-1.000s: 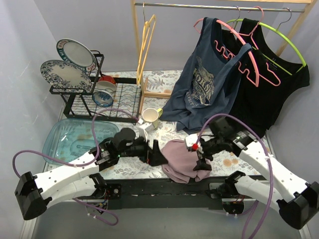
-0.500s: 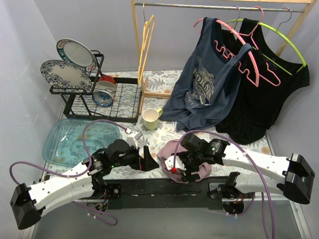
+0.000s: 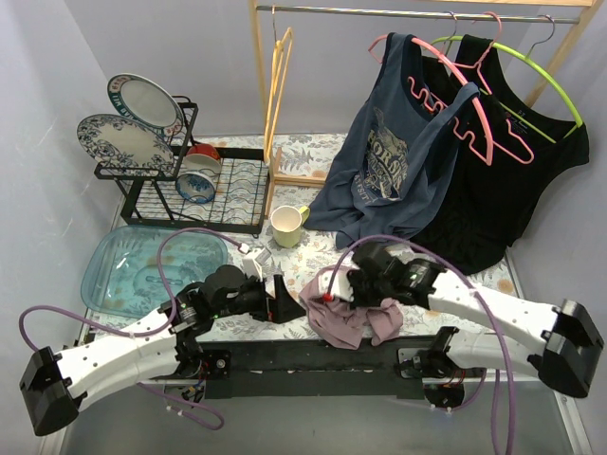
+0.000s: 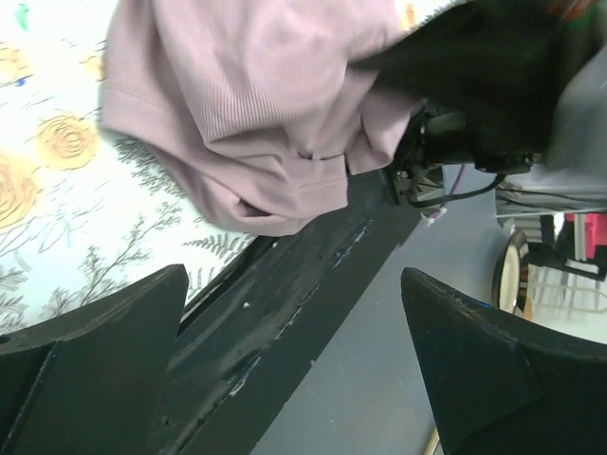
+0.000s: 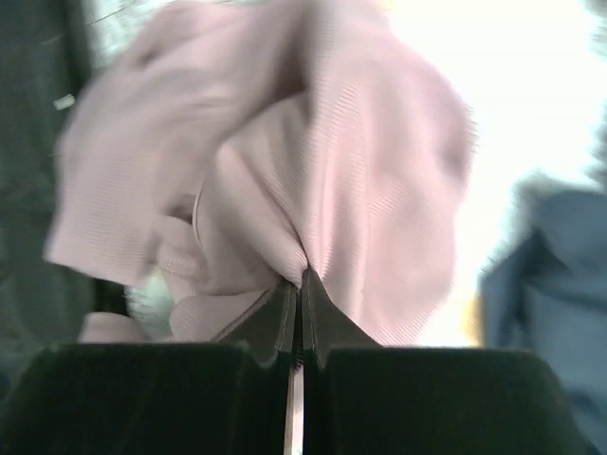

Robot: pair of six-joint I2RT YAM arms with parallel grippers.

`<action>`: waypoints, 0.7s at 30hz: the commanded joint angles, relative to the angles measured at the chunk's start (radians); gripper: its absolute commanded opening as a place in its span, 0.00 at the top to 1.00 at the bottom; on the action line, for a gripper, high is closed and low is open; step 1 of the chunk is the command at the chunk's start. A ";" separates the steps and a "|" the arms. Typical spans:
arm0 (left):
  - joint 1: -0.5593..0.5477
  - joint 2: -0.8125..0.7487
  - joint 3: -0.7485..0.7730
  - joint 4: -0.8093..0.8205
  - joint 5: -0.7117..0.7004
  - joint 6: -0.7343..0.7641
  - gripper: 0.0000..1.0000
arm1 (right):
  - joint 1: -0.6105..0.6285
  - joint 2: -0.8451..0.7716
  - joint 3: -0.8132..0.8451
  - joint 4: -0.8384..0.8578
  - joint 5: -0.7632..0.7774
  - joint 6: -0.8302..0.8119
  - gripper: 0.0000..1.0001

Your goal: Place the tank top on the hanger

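Observation:
The dusty-pink tank top (image 3: 343, 320) lies bunched at the table's near edge, between my two arms. My right gripper (image 3: 355, 290) is over its top side and shut on a pinch of the fabric. In the right wrist view, the jaws (image 5: 300, 277) meet on a fold of the tank top (image 5: 370, 180). My left gripper (image 3: 285, 301) stands open just left of the garment with nothing between its fingers. The left wrist view shows the tank top (image 4: 256, 114) beyond that gripper (image 4: 294, 379). The yellow-orange hanger (image 3: 277, 85) hangs on the rail at the back.
A navy printed top (image 3: 389, 171) on a pink hanger and a black top (image 3: 517, 180) on a lime-green hanger hang at the back right. A dish rack (image 3: 180, 185) with plates, a cream cup (image 3: 286, 226) and a blue tray (image 3: 142, 265) fill the left side.
My right gripper came down onto the tank top and closed on its fabric, which has bunched up. My left gripper drew back a little toward the near edge.

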 commanded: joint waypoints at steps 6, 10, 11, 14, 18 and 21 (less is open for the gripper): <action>-0.004 0.197 0.039 0.209 0.115 0.008 0.05 | -0.361 -0.208 0.106 -0.033 -0.084 0.023 0.99; -0.004 0.309 0.067 0.287 0.111 0.002 0.07 | -0.486 -0.254 0.079 -0.017 -0.114 0.023 0.99; -0.004 0.328 0.067 0.310 0.108 -0.010 0.08 | -0.507 -0.267 0.069 0.006 -0.111 0.029 0.99; -0.009 0.409 0.077 0.357 0.132 -0.044 0.15 | -0.573 -0.271 0.045 0.046 -0.070 0.063 0.99; -0.070 0.477 0.135 0.339 0.079 -0.066 0.21 | -0.615 -0.244 0.045 0.053 -0.085 0.094 0.99; -0.133 0.495 0.165 0.354 0.001 -0.116 0.27 | -0.624 -0.224 0.051 0.057 -0.122 0.109 0.99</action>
